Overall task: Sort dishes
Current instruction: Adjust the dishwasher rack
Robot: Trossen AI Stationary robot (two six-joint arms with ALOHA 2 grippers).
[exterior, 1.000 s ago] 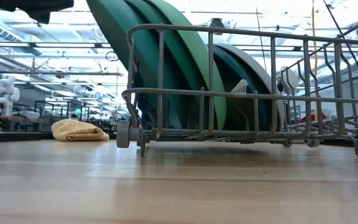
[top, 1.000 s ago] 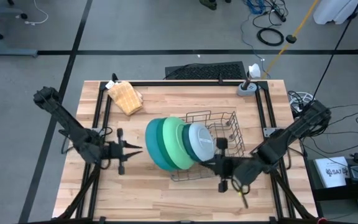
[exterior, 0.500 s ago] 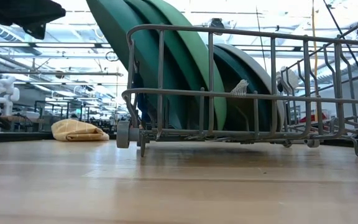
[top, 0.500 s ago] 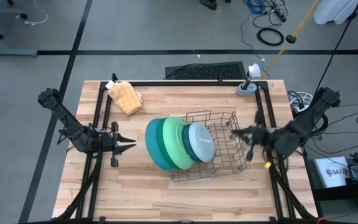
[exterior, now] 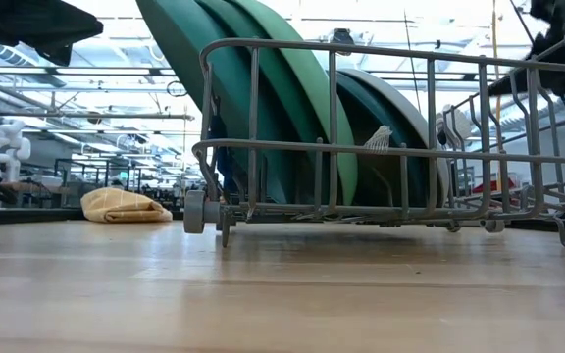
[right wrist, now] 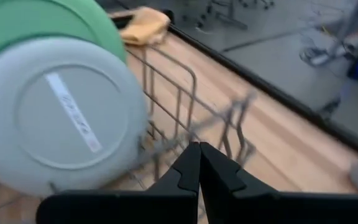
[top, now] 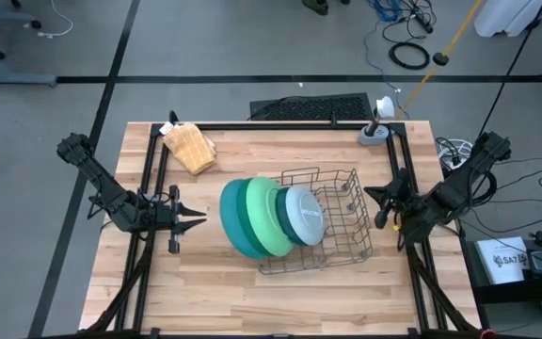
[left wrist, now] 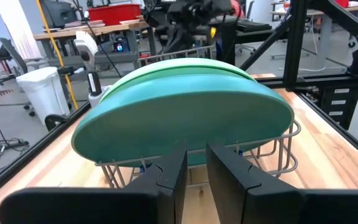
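Tabletop point(top: 280, 297): pale wooden boards inside a black frame; carries everything below.
Wire rack point(top: 346, 212): grey, mid-tabletop toward the right arm; the plates stand in its end nearer the left arm.
Teal plate point(top: 231, 221): largest dish; outermost of the row, on edge, overhanging the rack end toward the left arm.
Dark green plate point(top: 252, 215): next in the row, against the teal one.
Light green plate point(top: 273, 217): third, on edge.
Pale blue-grey plate point(top: 305, 215): smallest dish; innermost, its underside with a strip label facing the right arm.
Left gripper point(top: 200, 223): over bare tabletop, near the teal plate, apart from it; fingers point(left wrist: 166, 177) a narrow slit apart, holding nothing.
Right gripper point(top: 374, 196): just beside the rack's far end; fingers point(right wrist: 188, 168) clenched together, empty.
Tan waffle cloth point(top: 191, 148): lump near the left back corner.
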